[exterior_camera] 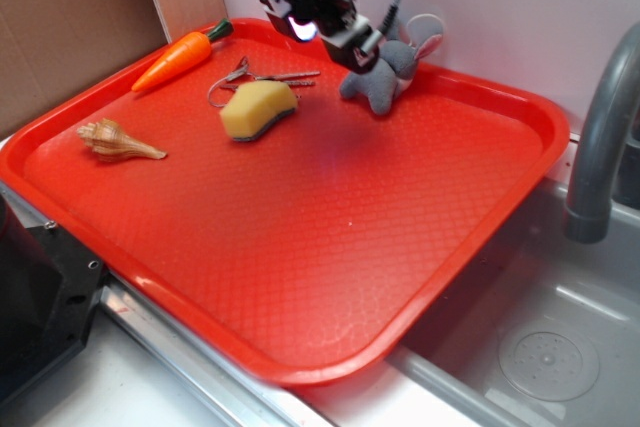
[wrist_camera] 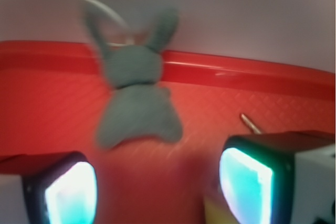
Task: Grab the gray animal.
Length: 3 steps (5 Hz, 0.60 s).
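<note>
The gray animal [exterior_camera: 385,75] is a small plush with long ears, lying on the red tray [exterior_camera: 330,247] near its far rim against the white wall. My gripper [exterior_camera: 325,29] hovers just left of it and above the tray, open. In the wrist view the gray animal [wrist_camera: 135,100] lies a short way ahead of the gripper [wrist_camera: 157,190], ears pointing to the tray's far rim. Bare tray and a yellow edge of the sponge show between the two glowing pads [wrist_camera: 245,187].
A yellow sponge [exterior_camera: 258,110], a thin metal tool [exterior_camera: 262,77], an orange carrot [exterior_camera: 180,54] and a tan seashell [exterior_camera: 118,141] lie on the tray's left part. A gray faucet [exterior_camera: 600,137] and a sink [exterior_camera: 550,347] stand at the right.
</note>
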Each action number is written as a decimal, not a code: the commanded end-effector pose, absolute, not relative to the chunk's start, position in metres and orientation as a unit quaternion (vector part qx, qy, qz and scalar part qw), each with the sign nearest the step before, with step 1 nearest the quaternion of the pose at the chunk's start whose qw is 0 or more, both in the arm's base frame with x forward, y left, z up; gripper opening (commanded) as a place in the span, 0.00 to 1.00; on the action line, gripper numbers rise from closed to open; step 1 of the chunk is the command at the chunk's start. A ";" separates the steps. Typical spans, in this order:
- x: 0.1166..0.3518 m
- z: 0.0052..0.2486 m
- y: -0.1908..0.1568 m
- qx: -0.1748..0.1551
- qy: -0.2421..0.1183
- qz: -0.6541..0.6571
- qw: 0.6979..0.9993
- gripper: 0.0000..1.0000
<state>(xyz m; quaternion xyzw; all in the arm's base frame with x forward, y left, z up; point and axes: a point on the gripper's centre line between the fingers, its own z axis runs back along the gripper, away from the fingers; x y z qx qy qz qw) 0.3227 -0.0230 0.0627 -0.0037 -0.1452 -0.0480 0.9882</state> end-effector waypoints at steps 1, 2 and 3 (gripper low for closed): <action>0.357 0.048 -0.035 -0.010 -0.145 -0.059 0.988 1.00; 0.360 0.037 -0.037 -0.023 -0.129 -0.056 0.990 1.00; 0.357 0.038 -0.035 -0.033 -0.128 -0.046 0.990 0.00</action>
